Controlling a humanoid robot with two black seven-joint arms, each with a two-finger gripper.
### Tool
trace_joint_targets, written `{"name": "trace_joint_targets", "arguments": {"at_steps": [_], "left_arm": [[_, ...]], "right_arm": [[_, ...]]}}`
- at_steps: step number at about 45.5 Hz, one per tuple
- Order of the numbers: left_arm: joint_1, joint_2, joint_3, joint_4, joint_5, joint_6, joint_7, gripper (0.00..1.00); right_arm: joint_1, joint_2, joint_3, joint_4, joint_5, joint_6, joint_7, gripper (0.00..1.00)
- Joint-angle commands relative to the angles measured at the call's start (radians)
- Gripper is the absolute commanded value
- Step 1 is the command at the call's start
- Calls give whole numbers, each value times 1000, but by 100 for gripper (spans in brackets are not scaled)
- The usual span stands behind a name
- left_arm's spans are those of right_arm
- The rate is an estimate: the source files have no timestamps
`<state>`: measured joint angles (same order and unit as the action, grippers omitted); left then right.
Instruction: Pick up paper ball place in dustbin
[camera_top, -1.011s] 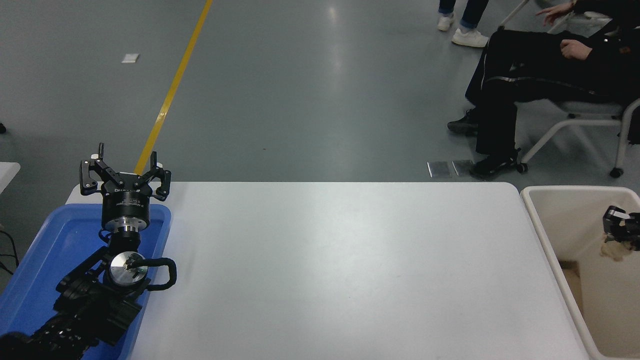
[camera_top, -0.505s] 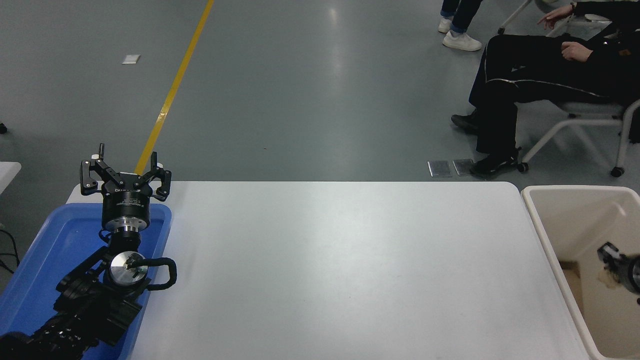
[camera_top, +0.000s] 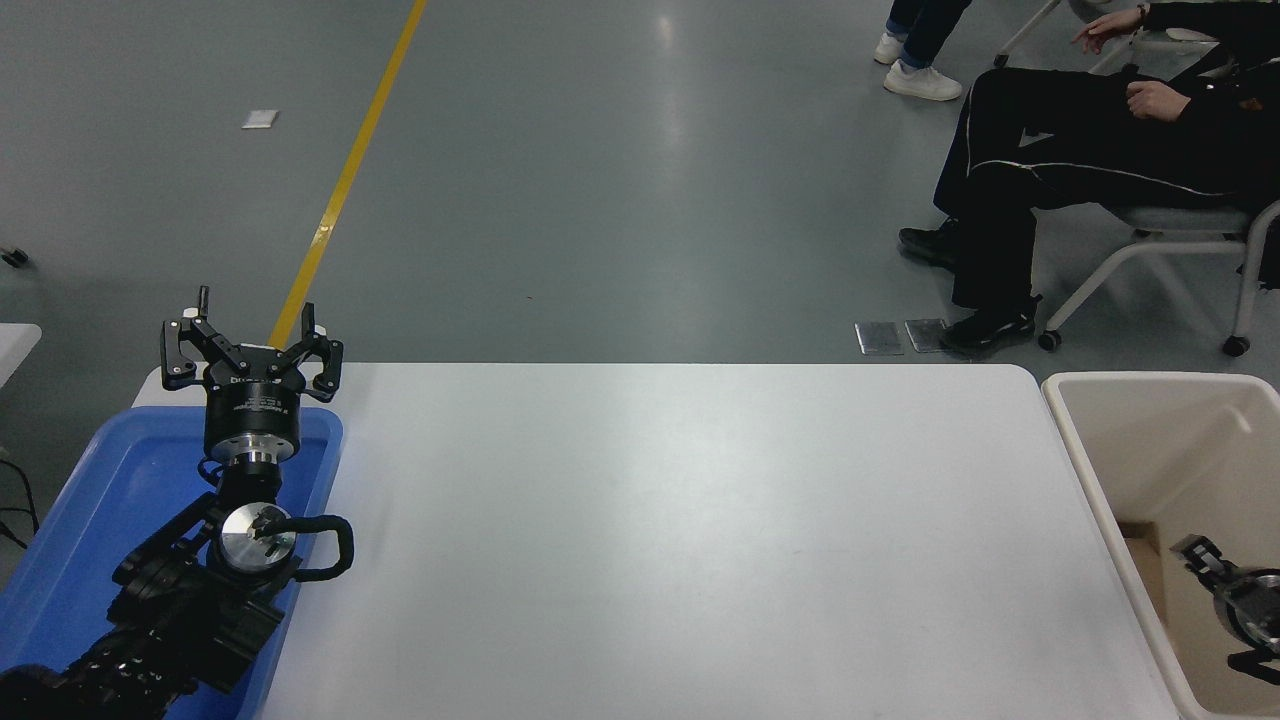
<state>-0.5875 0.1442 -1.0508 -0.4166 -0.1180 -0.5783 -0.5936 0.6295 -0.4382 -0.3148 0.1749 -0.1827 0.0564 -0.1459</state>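
The cream-beige dustbin (camera_top: 1075, 440) stands against the table's right end. My right gripper (camera_top: 1200, 553) is low inside it, near its front right, mostly cut off by the picture's edge, and I cannot tell how it stands. The tan paper ball does not show anywhere; it is hidden or out of view. My left gripper (camera_top: 252, 340) is parked open and empty over the far end of the blue tray at the lower left.
The shallow blue tray (camera_top: 110, 470) lies at the table's left end under the left arm. The white table (camera_top: 680, 530) spans the middle. A person (camera_top: 1090, 150) sits on a chair beyond the far right corner. A tan patch (camera_top: 1143, 560) shows on the bin's floor.
My right gripper has sunk from the dustbin's upper right down toward its floor. The tan paper ball seen under it earlier no longer shows. The left arm has not moved.
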Motion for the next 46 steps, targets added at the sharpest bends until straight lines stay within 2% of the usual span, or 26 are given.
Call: {"name": "trace_joint_targets", "arguments": {"at_steps": [1,6,13,17,30,36,46], "left_arm": [[0,0,0,-1,0,0,0,99],[0,0,0,-1,0,0,0,99],[0,0,0,-1,0,0,0,99],[0,0,0,-1,0,0,0,99],[0,0,0,-1,0,0,0,99],[0,0,0,-1,0,0,0,99],[0,0,0,-1,1,0,0,99]], "right_arm": [[64,-4,5,14,12,13,5,100],[145,-57,3,112,12,26,8,100],[295,-258,-6,506,-3,31,0,100],[389,-326,-49,699,-3,31,-1,100],[775,-349,-392,1112,-11,31,-3,100],[979,-401,-512,1283,-46,42,-1,100],[1401,-425,-727,1570,-57,273,0,100]]}}
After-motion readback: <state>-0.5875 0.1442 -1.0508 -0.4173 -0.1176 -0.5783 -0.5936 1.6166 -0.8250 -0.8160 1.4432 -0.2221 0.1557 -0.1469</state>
